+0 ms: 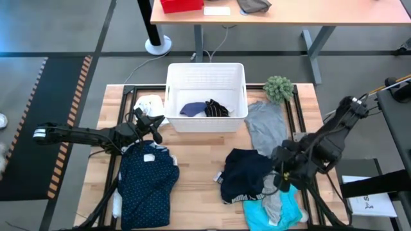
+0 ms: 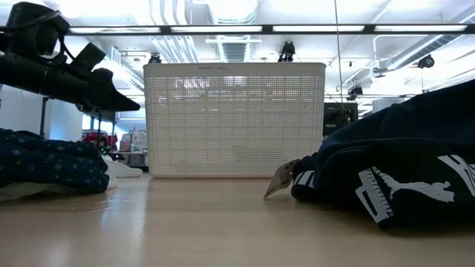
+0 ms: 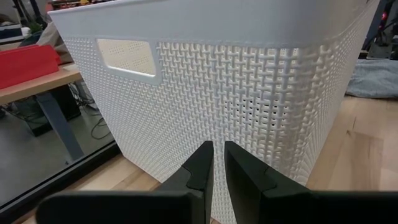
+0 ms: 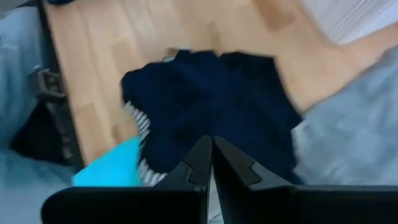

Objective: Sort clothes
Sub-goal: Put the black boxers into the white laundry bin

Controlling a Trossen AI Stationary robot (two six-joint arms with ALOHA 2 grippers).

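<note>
My left gripper is shut and empty, level above the table at the white basket's near left corner; its fingers face the basket wall. My right gripper is shut and empty above the dark navy piece, beside the turquoise piece. The navy dotted shirt lies flat at the near left. The grey tee lies right of the basket. A white shirt lies left of the basket. A blue piece and a dark striped piece lie in the basket.
A fuzzy green ball sits at the far right, beside the basket. A black frame runs along the table's edges. Bare wood lies between the dotted shirt and the dark navy piece. A second table stands beyond.
</note>
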